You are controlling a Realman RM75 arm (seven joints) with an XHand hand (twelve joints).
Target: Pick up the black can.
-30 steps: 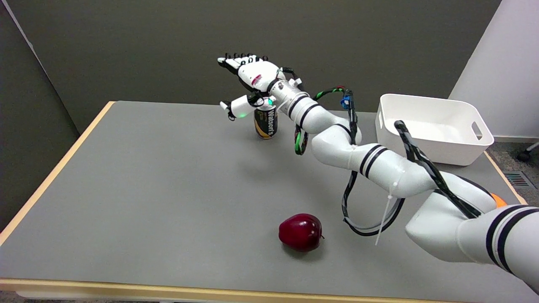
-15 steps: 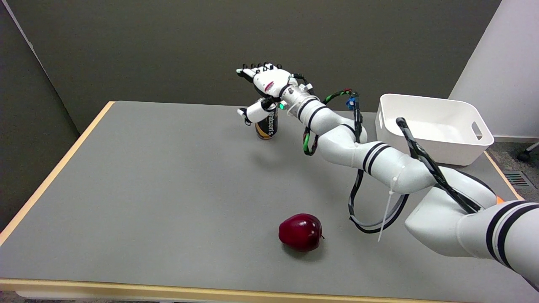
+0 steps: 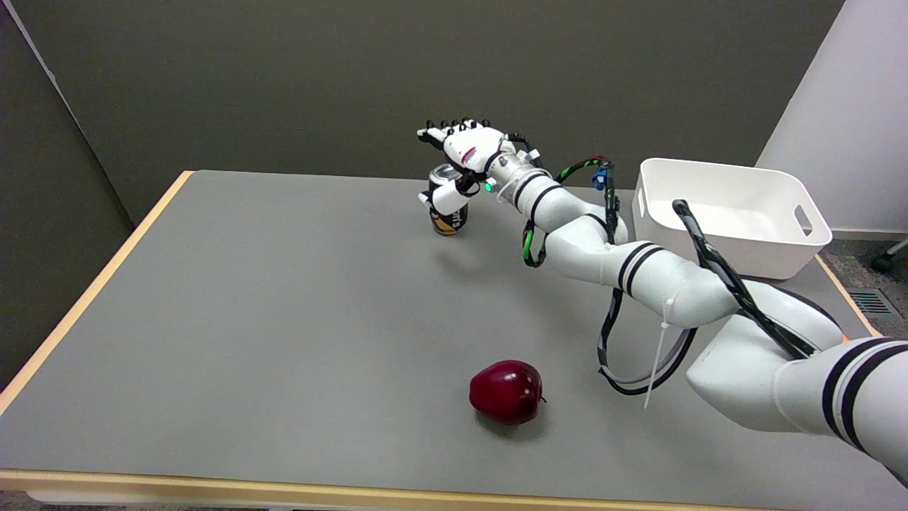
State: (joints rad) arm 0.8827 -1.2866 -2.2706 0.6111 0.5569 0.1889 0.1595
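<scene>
The black can (image 3: 445, 215) with yellow and white lettering stands upright on the grey table (image 3: 248, 298), toward the far middle. My right hand (image 3: 461, 152) hovers at the can's top right, with its fingers spread above and behind the can. Its thumb crosses in front of the can's upper half and hides part of the label. The can's silver top shows between thumb and fingers. The fingers are apart and not closed around it.
A dark red apple (image 3: 506, 391) lies near the table's front edge. A white bin (image 3: 731, 213) sits at the back right. My right arm stretches across the right half of the table with cable loops hanging under it.
My right hand has drawn back to the right and come lower. It went from beyond the can's left side to straddling its top, thumb now in front of the can.
</scene>
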